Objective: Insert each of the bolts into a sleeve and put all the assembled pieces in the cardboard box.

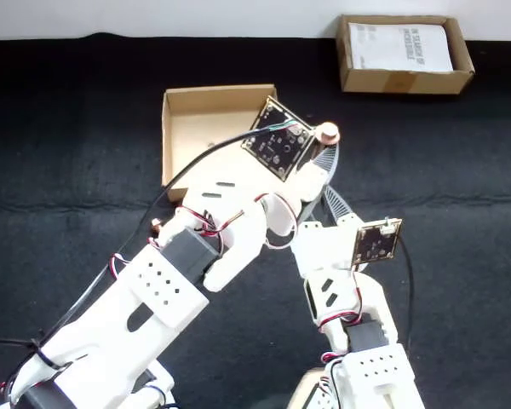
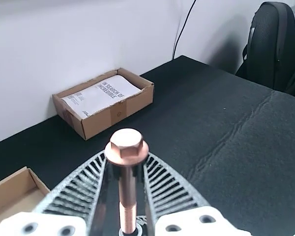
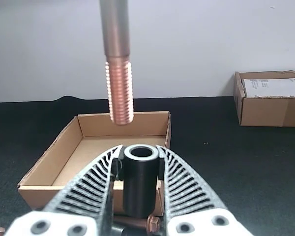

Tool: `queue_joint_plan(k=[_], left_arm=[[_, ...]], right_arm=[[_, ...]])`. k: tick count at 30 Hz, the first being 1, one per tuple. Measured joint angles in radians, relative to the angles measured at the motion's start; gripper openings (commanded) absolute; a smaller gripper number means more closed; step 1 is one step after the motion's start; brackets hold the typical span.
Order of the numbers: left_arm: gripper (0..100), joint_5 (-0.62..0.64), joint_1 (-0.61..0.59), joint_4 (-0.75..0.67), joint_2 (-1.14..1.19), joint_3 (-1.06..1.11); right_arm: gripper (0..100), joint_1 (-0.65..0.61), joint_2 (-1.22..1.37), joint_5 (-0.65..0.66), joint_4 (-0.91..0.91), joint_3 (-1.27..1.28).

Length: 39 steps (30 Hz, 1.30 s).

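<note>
Left gripper (image 2: 126, 161) is pinching the bolt (image 2: 126, 146) on its smooth shank in the left wrist view. It looks like rigid, weighty metal, probably slick, so gripping mid-shank is leaving the threads free.

In the right wrist view the right gripper (image 3: 139, 153) is clamping the black sleeve (image 3: 139, 184) upright. The bolt's threaded end is hanging just above its bore.

From the high view, both are meeting beside the cardboard box (image 1: 167, 128).

The black table (image 1: 60, 128) carries an open cardboard box (image 3: 39, 196) just beyond my right gripper (image 3: 140, 150), a second box (image 3: 265, 110) farther to its right, and a loose bolt (image 3: 137, 224) beneath it.
</note>
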Motion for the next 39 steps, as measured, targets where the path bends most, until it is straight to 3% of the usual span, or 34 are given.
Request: queue_joint_plan(k=[31,33,39], left_arm=[[1,0.000,0.000,0.018,0.129,-0.014],[4,0.000,-0.002,0.068,0.129,-0.014],[25,0.000,-0.020,0.229,0.127,-0.015]], right_arm=[[0.8,0.000,0.000,0.000,0.000,0.000],[0.8,-0.002,0.000,0.000,0.000,0.000],[0.8,0.002,0.000,0.040,0.000,0.000]])
